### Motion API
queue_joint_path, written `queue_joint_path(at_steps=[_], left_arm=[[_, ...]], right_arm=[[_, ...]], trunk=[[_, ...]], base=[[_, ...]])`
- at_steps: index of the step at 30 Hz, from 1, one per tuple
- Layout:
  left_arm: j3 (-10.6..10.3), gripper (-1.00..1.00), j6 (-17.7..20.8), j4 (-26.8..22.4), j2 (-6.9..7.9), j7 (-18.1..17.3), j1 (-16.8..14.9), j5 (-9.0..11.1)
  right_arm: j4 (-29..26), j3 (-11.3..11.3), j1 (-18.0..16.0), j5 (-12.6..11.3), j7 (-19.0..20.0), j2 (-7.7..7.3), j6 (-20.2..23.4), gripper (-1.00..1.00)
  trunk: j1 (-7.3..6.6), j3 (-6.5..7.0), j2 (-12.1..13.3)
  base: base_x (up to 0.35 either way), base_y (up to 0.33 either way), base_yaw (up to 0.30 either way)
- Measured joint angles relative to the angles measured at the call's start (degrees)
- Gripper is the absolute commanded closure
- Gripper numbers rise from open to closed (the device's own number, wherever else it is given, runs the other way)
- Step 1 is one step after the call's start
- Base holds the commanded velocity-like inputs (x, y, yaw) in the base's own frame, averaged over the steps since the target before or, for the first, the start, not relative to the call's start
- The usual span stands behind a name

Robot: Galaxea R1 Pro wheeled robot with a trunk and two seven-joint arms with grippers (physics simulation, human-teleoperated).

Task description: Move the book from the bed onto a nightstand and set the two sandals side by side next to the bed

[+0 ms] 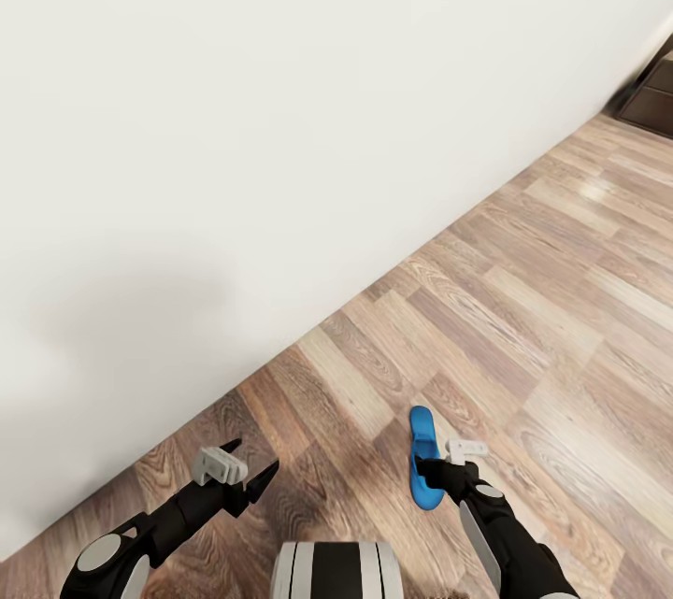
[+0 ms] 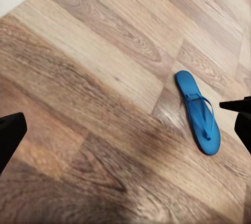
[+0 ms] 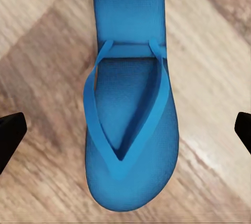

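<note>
One bright blue sandal (image 1: 424,457) lies flat on the wood-plank floor, strap side up, a short way from the white wall. My right gripper (image 1: 434,471) hovers directly over it, open. In the right wrist view the sandal (image 3: 129,103) sits between the two spread black fingertips (image 3: 10,135) of my right gripper (image 3: 125,135), and nothing is gripped. My left gripper (image 1: 250,473) is open and empty to the sandal's left, above bare floor. The left wrist view has the same sandal (image 2: 197,111) off to one side of my left gripper (image 2: 125,130). The book and the bed are out of view.
A white wall (image 1: 234,132) runs diagonally across the head view, close to my left arm. A dark brown drawer cabinet (image 1: 654,94) stands by the wall at the far right. Wood floor (image 1: 561,319) stretches out to the right. My base (image 1: 336,571) shows at the lower edge.
</note>
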Motion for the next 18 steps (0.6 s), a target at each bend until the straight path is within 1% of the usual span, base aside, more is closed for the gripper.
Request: queue_joint_path(at_steps=[5, 18], left_arm=[[0.0, -1.0, 0.0, 0.0, 0.0, 0.0, 0.0, 0.0], [0.0, -1.0, 0.0, 0.0, 0.0, 0.0, 0.0, 0.0]], right_arm=[[0.0, 0.0, 0.0, 0.0, 0.0, 0.0, 0.0, -1.0], [0.0, 0.0, 0.0, 0.0, 0.0, 0.0, 0.0, -1.0]], trunk=[[0.13, -1.11, -0.1], [0.13, -1.12, -0.1]], base=[[0.0, 0.0, 0.0], [0.0, 0.0, 0.0]])
